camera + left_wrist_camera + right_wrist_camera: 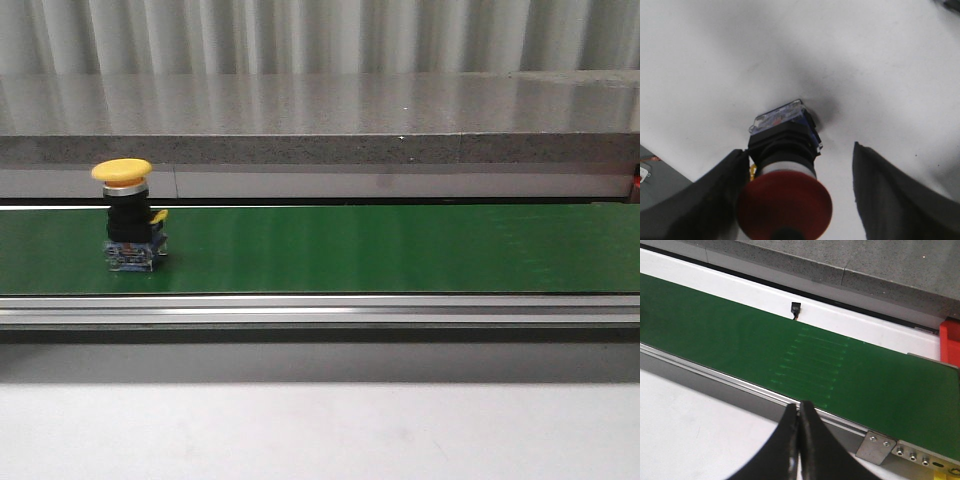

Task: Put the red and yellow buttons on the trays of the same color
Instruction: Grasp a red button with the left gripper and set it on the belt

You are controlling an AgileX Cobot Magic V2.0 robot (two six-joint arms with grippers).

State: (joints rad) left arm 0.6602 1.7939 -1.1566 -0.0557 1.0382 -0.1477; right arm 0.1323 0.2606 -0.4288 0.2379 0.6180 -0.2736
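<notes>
A yellow button (124,172) on a black and blue base stands upright at the left end of the green belt (400,248). Neither gripper shows in the front view. In the left wrist view a red button (784,205) with a black body and clear blue base stands between my left gripper's (799,149) fingers over a white surface. One finger (715,190) lies against the button, the other (890,190) stands well apart, so the jaws are open. My right gripper (799,404) is shut and empty, over the white table just before the belt's metal rail (740,385).
A red tray (950,342) shows past the belt's end in the right wrist view, and as a sliver at the front view's right edge (636,186). A grey stone ledge (320,120) runs behind the belt. A small black connector (796,306) sits at the belt's far side.
</notes>
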